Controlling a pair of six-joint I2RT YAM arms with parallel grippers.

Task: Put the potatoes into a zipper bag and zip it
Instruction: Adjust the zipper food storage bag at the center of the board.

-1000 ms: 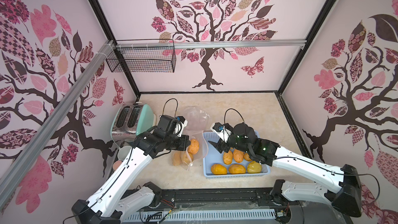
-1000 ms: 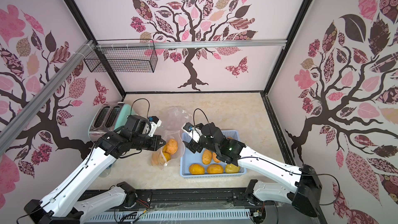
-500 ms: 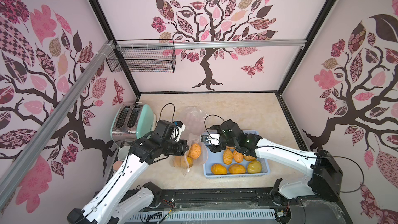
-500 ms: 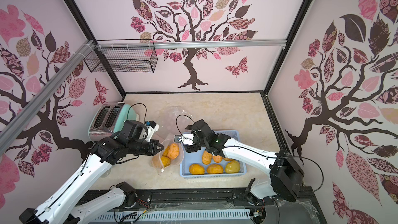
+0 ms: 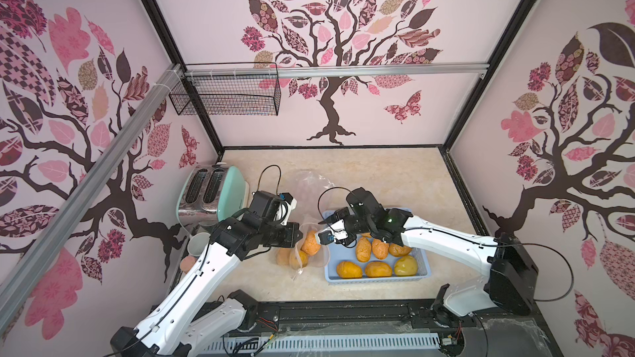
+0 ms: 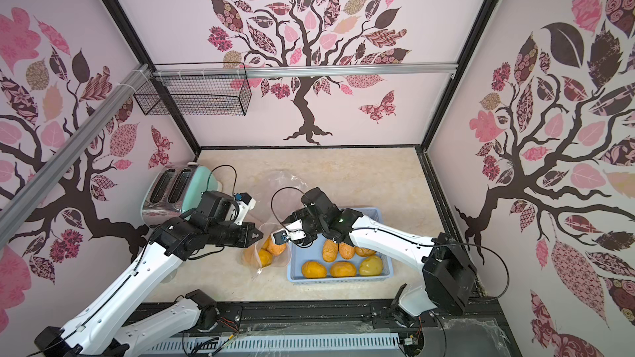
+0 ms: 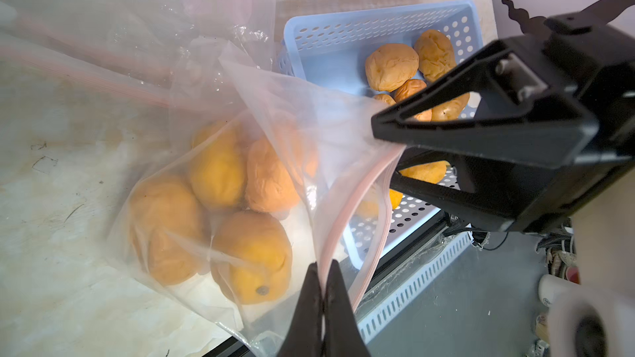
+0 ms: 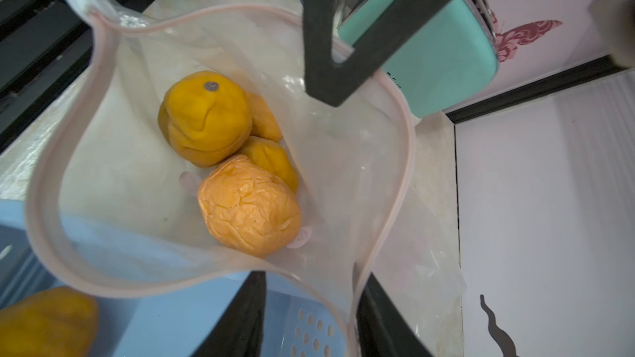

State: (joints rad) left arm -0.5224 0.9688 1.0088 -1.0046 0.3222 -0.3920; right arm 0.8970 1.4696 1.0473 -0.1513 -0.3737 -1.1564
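Though bagged, potatoes (image 8: 249,206) below right gripper (image 8: 309,290)

The zipper bag (image 7: 295,108) is clear glossy plastic, the potatoes (image 8: 249,206) wrinkled and matt, the basket (image 7: 343,29) smooth plastic.

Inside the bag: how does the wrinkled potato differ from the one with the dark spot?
The wrinkled potato is pale orange with crackled, creased skin; the spotted potato is deeper yellow-orange and smoother, with a few folds. The spotted potato bears a dark round mark; the wrinkled potato shows none. Both lie in the open zipper bag.
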